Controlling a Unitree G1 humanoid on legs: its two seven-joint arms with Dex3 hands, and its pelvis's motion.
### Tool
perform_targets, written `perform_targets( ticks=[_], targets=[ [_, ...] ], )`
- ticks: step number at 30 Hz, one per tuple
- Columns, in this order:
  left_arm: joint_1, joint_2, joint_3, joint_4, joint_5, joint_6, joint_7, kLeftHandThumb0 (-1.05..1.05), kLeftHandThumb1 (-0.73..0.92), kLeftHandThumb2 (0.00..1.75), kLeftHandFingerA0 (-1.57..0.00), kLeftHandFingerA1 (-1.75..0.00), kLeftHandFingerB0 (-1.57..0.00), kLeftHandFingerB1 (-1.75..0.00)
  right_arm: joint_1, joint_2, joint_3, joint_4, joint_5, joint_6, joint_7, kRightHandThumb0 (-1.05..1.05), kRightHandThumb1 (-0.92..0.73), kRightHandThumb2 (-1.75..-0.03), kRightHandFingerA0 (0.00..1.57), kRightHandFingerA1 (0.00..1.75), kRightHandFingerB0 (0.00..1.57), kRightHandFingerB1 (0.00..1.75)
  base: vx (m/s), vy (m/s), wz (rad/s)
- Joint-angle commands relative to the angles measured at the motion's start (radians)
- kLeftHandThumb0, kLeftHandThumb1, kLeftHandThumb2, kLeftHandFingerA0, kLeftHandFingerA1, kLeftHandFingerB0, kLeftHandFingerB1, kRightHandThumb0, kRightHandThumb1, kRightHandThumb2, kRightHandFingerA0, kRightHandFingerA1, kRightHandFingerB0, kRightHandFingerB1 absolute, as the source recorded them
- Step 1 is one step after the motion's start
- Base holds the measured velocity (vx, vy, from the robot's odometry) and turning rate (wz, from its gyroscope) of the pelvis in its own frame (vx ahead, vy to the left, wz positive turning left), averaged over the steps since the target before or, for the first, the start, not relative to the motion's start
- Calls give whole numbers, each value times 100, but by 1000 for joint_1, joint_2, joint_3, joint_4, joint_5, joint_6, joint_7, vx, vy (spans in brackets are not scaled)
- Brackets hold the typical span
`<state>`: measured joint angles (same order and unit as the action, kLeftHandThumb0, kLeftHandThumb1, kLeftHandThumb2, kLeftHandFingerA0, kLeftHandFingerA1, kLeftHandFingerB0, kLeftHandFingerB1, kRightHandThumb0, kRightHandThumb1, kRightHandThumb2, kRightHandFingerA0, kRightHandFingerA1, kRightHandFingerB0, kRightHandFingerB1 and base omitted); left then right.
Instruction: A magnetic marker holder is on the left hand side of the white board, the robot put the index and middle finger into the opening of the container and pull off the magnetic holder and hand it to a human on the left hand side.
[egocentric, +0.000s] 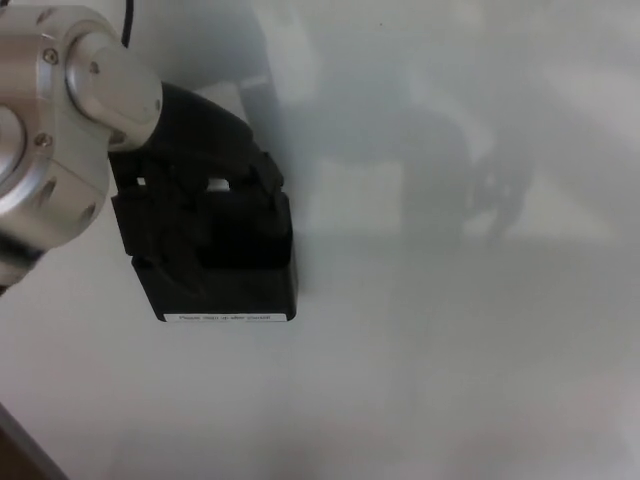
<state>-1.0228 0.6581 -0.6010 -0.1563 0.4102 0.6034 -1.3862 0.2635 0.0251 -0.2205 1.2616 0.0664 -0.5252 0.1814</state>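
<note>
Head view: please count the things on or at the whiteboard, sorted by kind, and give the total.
Black magnetic marker holder: 1
White label strip on the holder: 1
Robot hand, left: 1
Whiteboard: 1
Total: 4

There is a single view — the head camera, facing the whiteboard (450, 330) at a slant and from close range, so that the pale glossy surface fills nearly the whole picture. The left hand (190, 190) and its silver wrist enter large from the upper left, over the black magnetic marker holder (225, 275) left of centre. A dark strip cuts the bottom-left corner — with no second view, nothing is shared.
</note>
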Motion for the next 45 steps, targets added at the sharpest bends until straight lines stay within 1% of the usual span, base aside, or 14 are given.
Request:
perform_targets(
  ticks=[1, 3, 13, 17, 18, 23, 24, 29, 30, 31, 32, 34, 39, 45],
  targets=[
    [66, -3, -15, -18, 8, 89, 7, -47, 61, 58, 0, -24, 0, -20, -112, 58, 29, -37, 1, -133, 81, -52, -71, -62, 80, 53, 36, 32, 0, 0, 0],
    [105, 0, -6, -36, 11, 91, 36, -56, 40, 77, 0, -21, 0, -18, -115, 59, 25, -36, 7, -129, 87, -53, -70, -62, 79, 53, 35, 32, 0, 0, 0],
    [192, 33, 5, -86, 32, 105, 75, -64, 45, 80, 0, -18, 0, -13, -119, 50, 35, -32, -3, -132, 82, -56, -69, -62, 79, 52, 35, 32, 0, 0, 0],
    [200, 42, 16, -92, 24, 100, 87, -59, 46, 85, 0, -36, 0, -22, -119, 51, 32, -32, 4, -132, 92, -56, -68, -62, 79, 53, 34, 32, 0, 0, 0],
    [198, 44, 13, -92, 27, 100, 86, -55, 62, 65, -4, -33, -2, -13, -118, 52, 30, -32, 8, -132, 96, -55, -71, -61, 81, 54, 36, 32, 0, 0, 0],
    [191, 48, 12, -93, 27, 103, 86, -58, 44, 83, 0, -35, 0, -21, -116, 48, 43, -33, -9, -137, 73, -55, -72, -62, 80, 53, 36, 32, 0, 0, 0],
    [189, 50, 12, -94, 28, 104, 85, -51, 61, 64, -4, -34, -1, -13, -117, 48, 44, -33, -9, -135, 73, -55, -70, -62, 78, 52, 34, 31, 0, 0, 0],
    [184, 54, 16, -96, 28, 108, 90, -52, 64, 61, -7, -36, 0, -19, -118, 47, 48, -33, -12, -136, 71, -54, -70, -62, 79, 53, 35, 32, 0, 0, 0],
    [176, 58, 10, -98, 37, 105, 89, -50, 64, 59, -25, -43, 0, -20, -118, 48, 48, -33, -12, -136, 68, -53, -70, -62, 80, 52, 35, 32, 0, 0, 0],
    [174, 59, 9, -99, 39, 104, 88, -50, 64, 59, -25, -43, 0, -20, -118, 48, 48, -33, -11, -137, 67, -53, -70, -62, 80, 52, 35, 32, 0, 0, 0],
    [168, 62, 8, -99, 41, 91, 90, -54, 51, 83, -33, -57, 0, -18, -117, 45, 56, -30, -22, -143, 54, -55, -70, -62, 80, 51, 35, 32, 0, 0, 0],
    [165, 64, 10, -99, 39, 84, 90, -49, 64, 59, -41, -48, 0, -18, -118, 44, 60, -25, -25, -150, 49, -55, -70, -62, 79, 52, 35, 32, 0, 0, 0],
    [150, 67, 29, -87, 13, 83, 80, -53, 47, 76, -29, -53, 0, -10, -127, 45, 64, -17, -16, -156, 57, -56, -72, -62, 78, 52, 36, 32, 0, 0, 0],
    [180, 66, 32, -102, 9, 111, 86, -57, 51, 76, -45, -59, 0, 0, -102, 44, 57, -5, -9, -168, 80, -56, -72, -61, 79, 52, 36, 33, 0, 0, 0]
  ],
)
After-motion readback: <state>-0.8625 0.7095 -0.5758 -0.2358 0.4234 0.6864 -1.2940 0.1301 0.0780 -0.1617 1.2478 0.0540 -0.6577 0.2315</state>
